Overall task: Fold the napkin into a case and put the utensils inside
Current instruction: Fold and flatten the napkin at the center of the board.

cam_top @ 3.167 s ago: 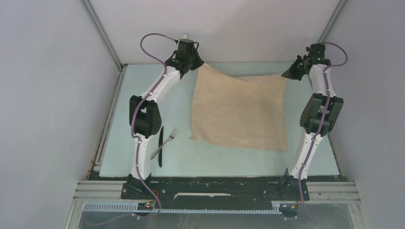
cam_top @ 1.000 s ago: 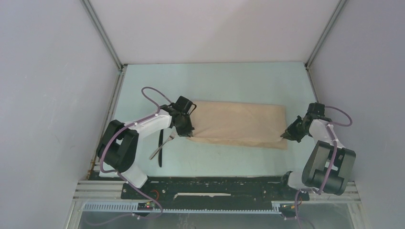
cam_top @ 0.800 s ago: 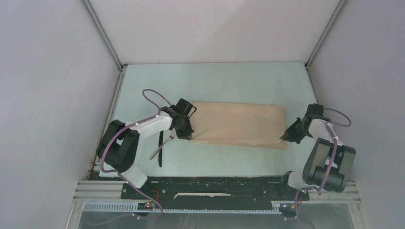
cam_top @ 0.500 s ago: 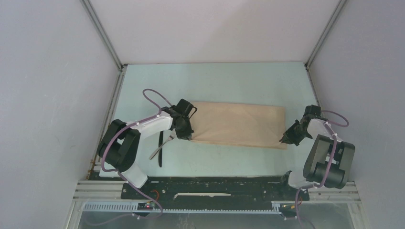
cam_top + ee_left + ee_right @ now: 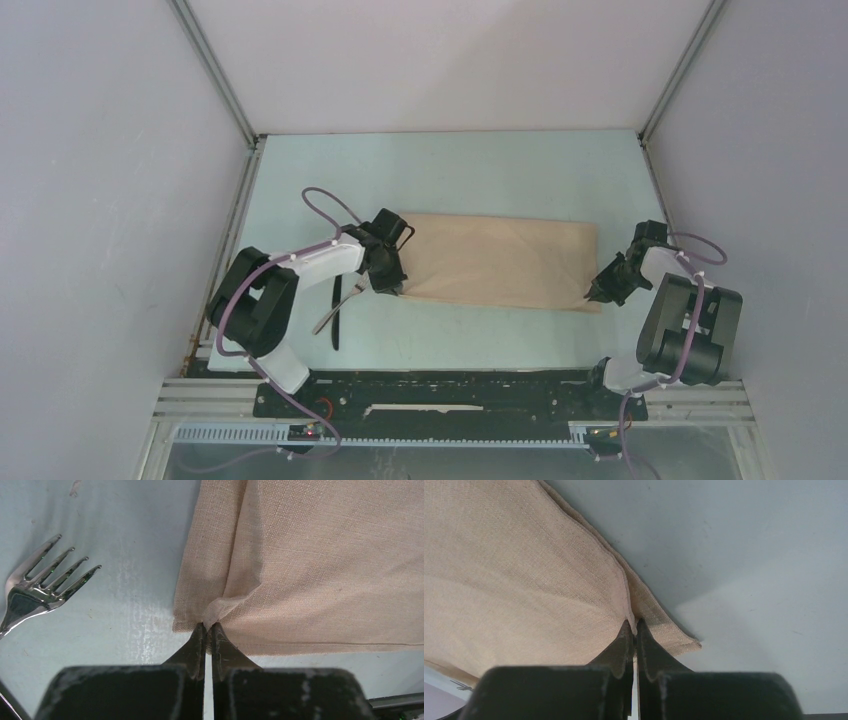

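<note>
Napkin lies folded flat, and I see left gripper and right gripper each clamped on a near corner.

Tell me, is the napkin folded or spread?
Folded: the napkin lies as a long strip, two stacked layers visible at both near corners.

The napkin is plain beige-tan with a visible weave and no pattern. The table is pale blue-green. The fork is shiny silver. The knife is black. The fingers are black. The left arm is white with black joints.
</note>
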You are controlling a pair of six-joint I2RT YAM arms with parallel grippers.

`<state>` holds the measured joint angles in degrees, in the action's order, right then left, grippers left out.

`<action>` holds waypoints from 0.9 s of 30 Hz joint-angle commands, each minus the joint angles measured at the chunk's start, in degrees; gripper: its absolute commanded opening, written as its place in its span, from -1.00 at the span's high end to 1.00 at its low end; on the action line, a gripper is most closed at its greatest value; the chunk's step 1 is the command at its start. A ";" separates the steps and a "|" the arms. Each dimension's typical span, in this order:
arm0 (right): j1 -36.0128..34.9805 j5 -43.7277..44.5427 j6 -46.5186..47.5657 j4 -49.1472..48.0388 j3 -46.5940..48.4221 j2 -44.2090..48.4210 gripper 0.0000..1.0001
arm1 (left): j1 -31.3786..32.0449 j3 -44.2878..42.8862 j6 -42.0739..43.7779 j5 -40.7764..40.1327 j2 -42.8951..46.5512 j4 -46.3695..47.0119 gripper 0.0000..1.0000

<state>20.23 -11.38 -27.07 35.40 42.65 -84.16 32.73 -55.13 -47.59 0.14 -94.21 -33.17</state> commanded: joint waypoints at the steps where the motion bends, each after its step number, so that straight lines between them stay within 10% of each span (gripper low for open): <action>1: -0.01 2.05 -0.54 -2.27 -0.07 -0.44 1.00 | 0.33 0.30 -0.57 -1.90 -0.09 0.47 1.00; 27: -0.73 2.79 -0.89 -1.77 -1.27 1.30 0.98 | 1.11 1.82 -1.20 -3.42 1.39 -0.17 1.00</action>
<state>19.70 -10.70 -27.42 34.59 41.78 -83.90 33.32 -53.71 -48.53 -0.60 -94.32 -32.14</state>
